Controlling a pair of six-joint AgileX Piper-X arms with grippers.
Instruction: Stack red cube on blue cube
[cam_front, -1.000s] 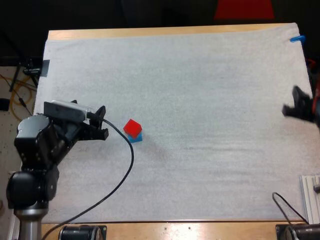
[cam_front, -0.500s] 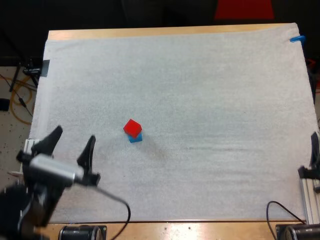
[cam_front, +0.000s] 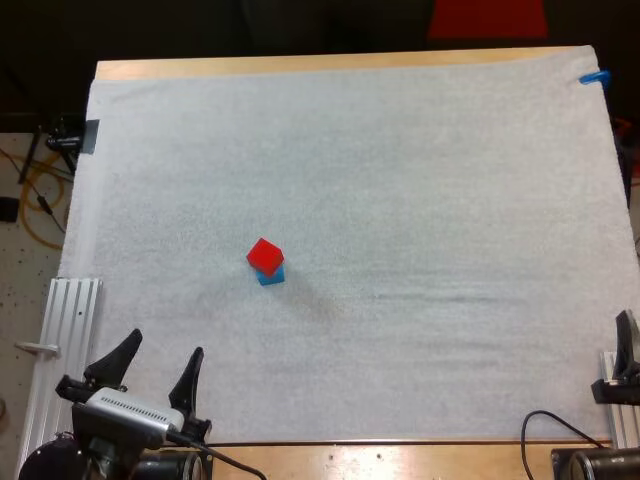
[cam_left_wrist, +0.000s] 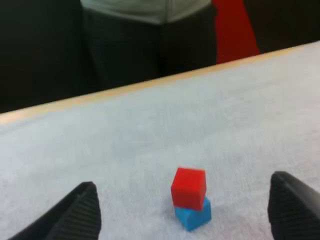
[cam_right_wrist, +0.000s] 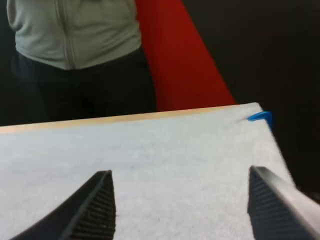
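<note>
The red cube (cam_front: 265, 255) rests on top of the blue cube (cam_front: 271, 273) left of the mat's middle; the stack also stands ahead of my left gripper, red cube (cam_left_wrist: 189, 187) over blue cube (cam_left_wrist: 193, 215). My left gripper (cam_front: 155, 367) is open at the mat's near left edge, well back from the stack, nothing between its fingers (cam_left_wrist: 75, 217). My right gripper (cam_front: 626, 352) sits at the mat's near right edge; its fingers (cam_right_wrist: 95, 207) stand wide apart and hold nothing.
A metal rail (cam_front: 62, 322) lies along the table's left side and another (cam_front: 620, 410) at the near right corner. A person's torso and legs (cam_right_wrist: 75, 55) stand beyond the table's far edge. The white mat (cam_front: 400, 180) spreads wide around the stack.
My left arm has drawn back from beside the stack to the mat's near left edge. My right arm has pulled down along the right edge. The stacked cubes have not moved.
</note>
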